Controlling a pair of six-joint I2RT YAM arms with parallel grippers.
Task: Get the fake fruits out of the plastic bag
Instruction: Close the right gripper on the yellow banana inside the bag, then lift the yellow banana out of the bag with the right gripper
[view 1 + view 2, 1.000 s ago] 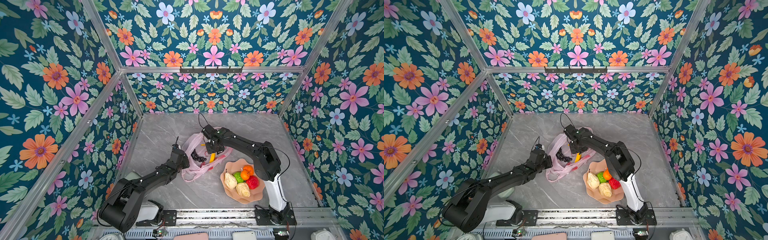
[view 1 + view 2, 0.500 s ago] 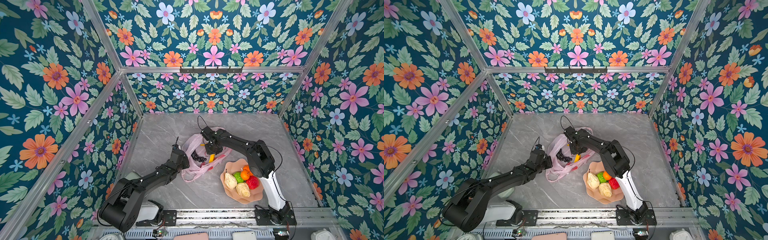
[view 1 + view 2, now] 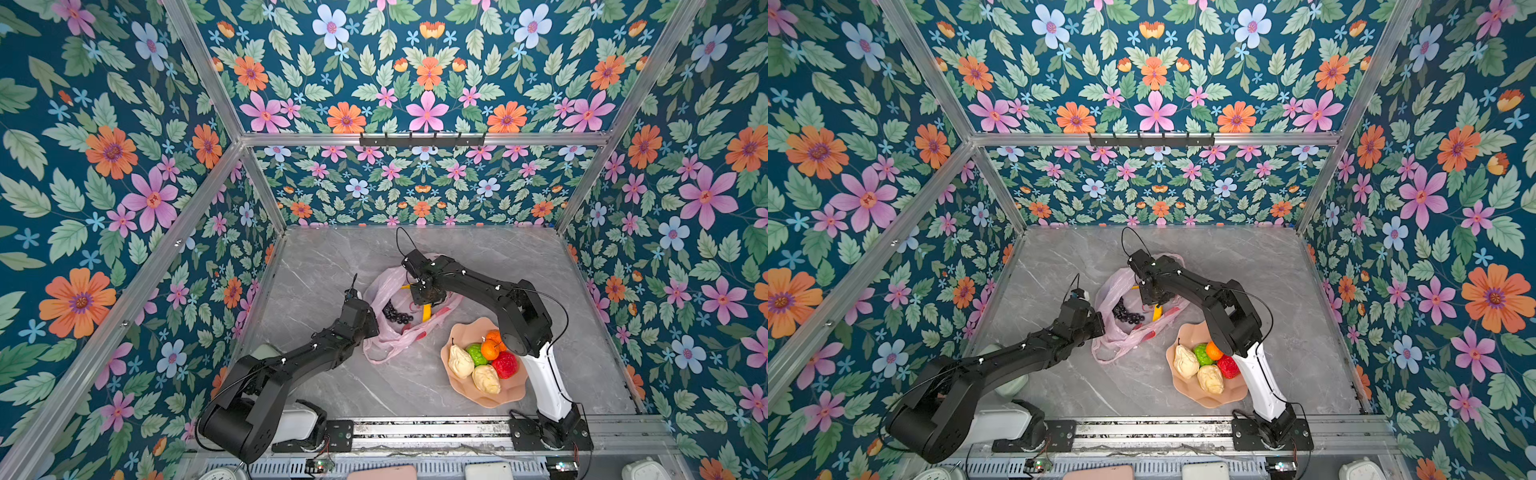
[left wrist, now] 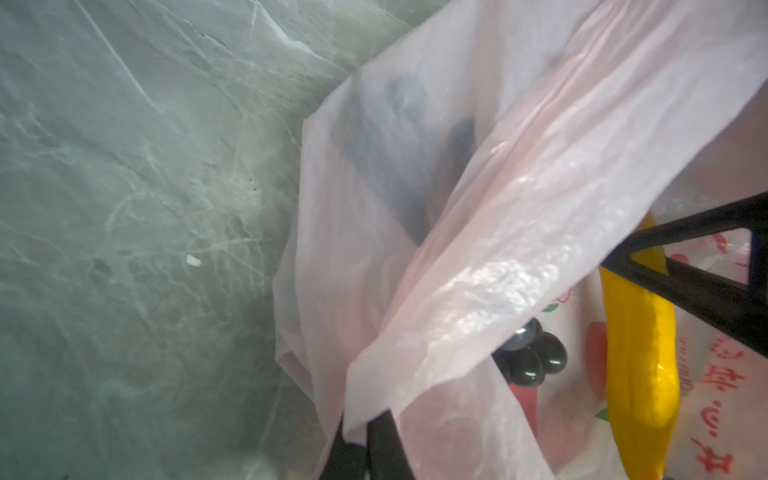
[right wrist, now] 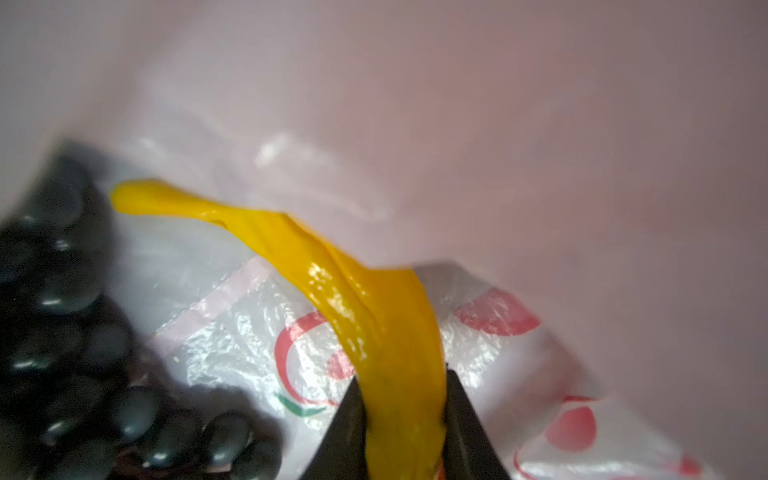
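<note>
Over the last second the right gripper (image 5: 403,376), reaching into the mouth of the thin translucent pink plastic bag (image 3: 386,343) printed with red fruit pictures, has drawn its fingers in. They now press on both sides of the yellow plastic toy banana (image 5: 332,282), which still lies inside the bag on the grey marbled table (image 3: 332,266). We judge this to be the grasp just before a lift: the banana is caught but not yet out. The left gripper (image 4: 365,440) has not moved; its fingers stay shut on a fold of the bag's rim, holding the mouth open. Beside the banana, also inside the bag, lies the dark purple bunch of toy grapes (image 3: 397,314). In both top views the right arm hides the fingers and most of the banana, leaving only a short yellow end; the wrist views alone show the contact. Only the top views show the peach-pink scalloped plate (image 3: 486,402) near the bag, already holding two pale cream lumps (image 3: 460,360), a bumpy green fruit (image 3: 477,353), a bumpy red fruit (image 3: 505,365) and oranges (image 3: 490,349). By our count, two fruits remain in the bag.
</note>
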